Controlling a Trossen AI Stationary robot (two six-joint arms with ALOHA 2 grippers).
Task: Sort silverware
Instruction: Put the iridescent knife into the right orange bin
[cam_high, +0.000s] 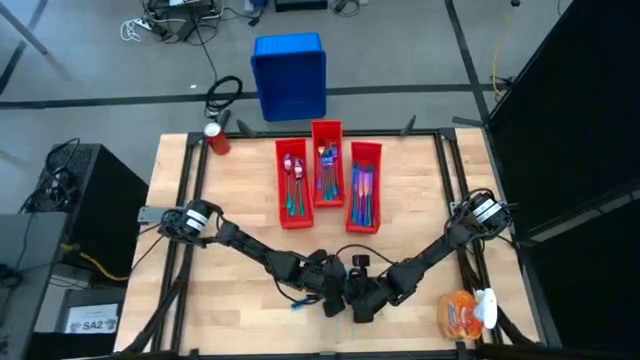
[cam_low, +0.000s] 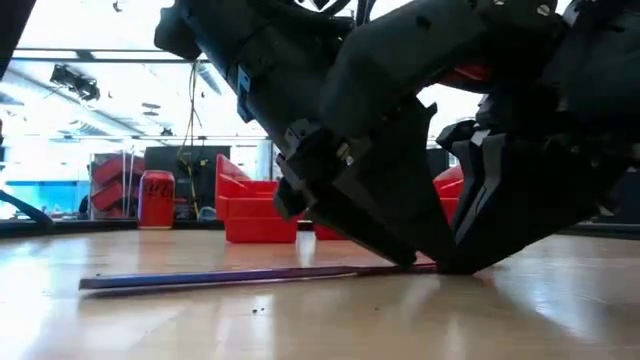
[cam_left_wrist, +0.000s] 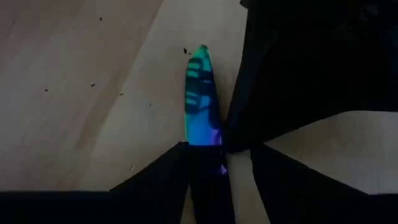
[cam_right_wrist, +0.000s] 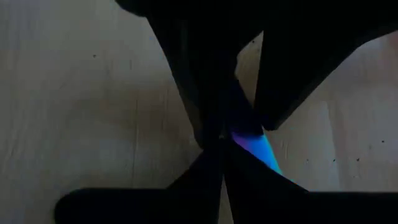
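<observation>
- High view: your left gripper (cam_high: 335, 290) and right gripper (cam_high: 368, 298) meet at the table's near edge, tips almost touching over one piece whose blue end (cam_high: 297, 305) pokes out on the left side. Three red bins (cam_high: 282, 190) stand side by side farther back, each already holding silverware (cam_high: 361, 190). A red can (cam_high: 215, 138) stands at the far left corner, and a bottle (cam_high: 468, 312) lies at the near right.
- Low view: a slim purple piece (cam_low: 220, 278) lies flat on the wood, one end under the dark fingers (cam_low: 350, 215) pressed down on it. It is not lifted yet.
- Left wrist view: the fingers (cam_left_wrist: 174, 168) stand open around one end of an iridescent knife (cam_left_wrist: 202, 102); do not count this gripper as grasping it yet.
- Right wrist view: the fingers (cam_right_wrist: 205, 174) crowd the same blue blade (cam_right_wrist: 255, 146); you cannot tell whether they are clamped.
- Progress, as a judgement: most is sorted. This looks like the last loose piece, and it needs lifting and binning.
</observation>
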